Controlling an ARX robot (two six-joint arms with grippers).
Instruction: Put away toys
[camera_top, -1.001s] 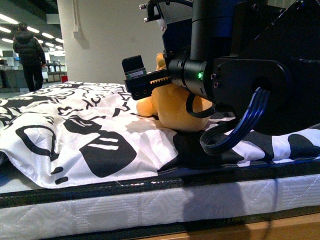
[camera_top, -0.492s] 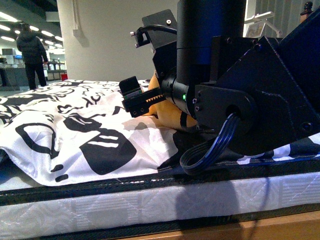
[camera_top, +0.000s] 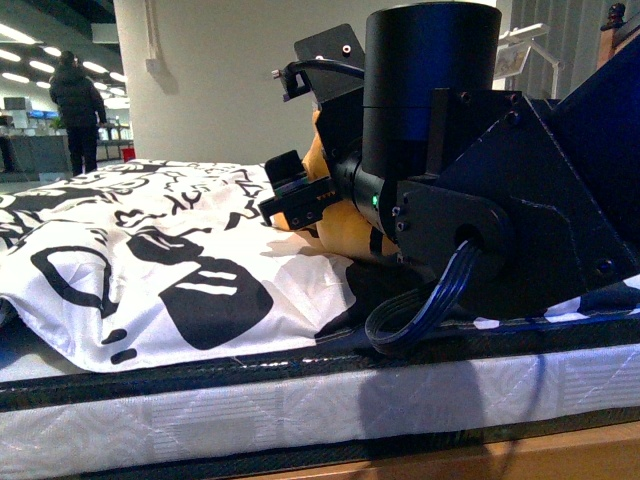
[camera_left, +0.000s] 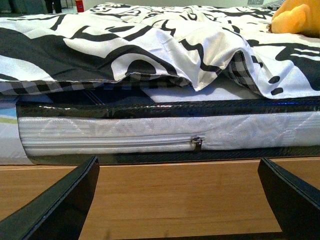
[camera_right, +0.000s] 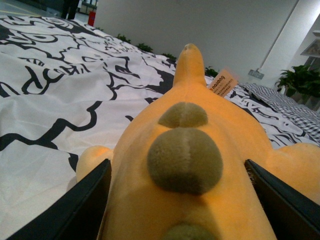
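Right wrist view: the right gripper has advanced, jaws wide astride the plush toy, poised to grasp; the left gripper gapes empty.

Toy tag: print illegible

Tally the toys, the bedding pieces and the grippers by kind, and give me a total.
Orange-yellow plush toy: 1
Black-and-white patterned duvet: 1
Mattress: 1
Grippers: 2, the left gripper and the right gripper
Total: 5
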